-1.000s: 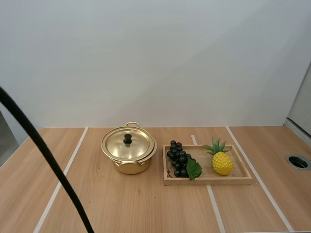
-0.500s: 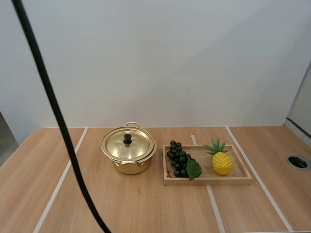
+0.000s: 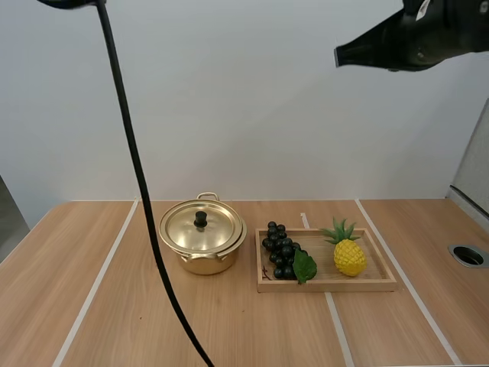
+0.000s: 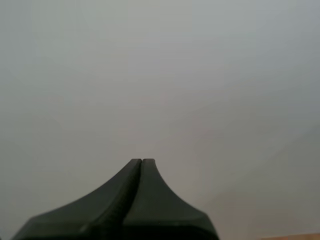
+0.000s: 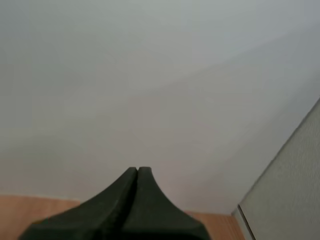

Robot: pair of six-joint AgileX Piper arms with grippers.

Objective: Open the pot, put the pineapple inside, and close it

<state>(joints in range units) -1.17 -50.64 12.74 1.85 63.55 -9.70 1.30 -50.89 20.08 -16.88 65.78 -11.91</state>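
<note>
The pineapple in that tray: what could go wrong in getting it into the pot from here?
1. The lid is still on the pot, and its only handhold is a small black knob; the jaws might slip off it.
2. The pineapple is rounded and lies in the wooden tray, so it could roll or squirt out when pinched.
3. The grapes share that tray; a sloppy reach might knock them.
</note>
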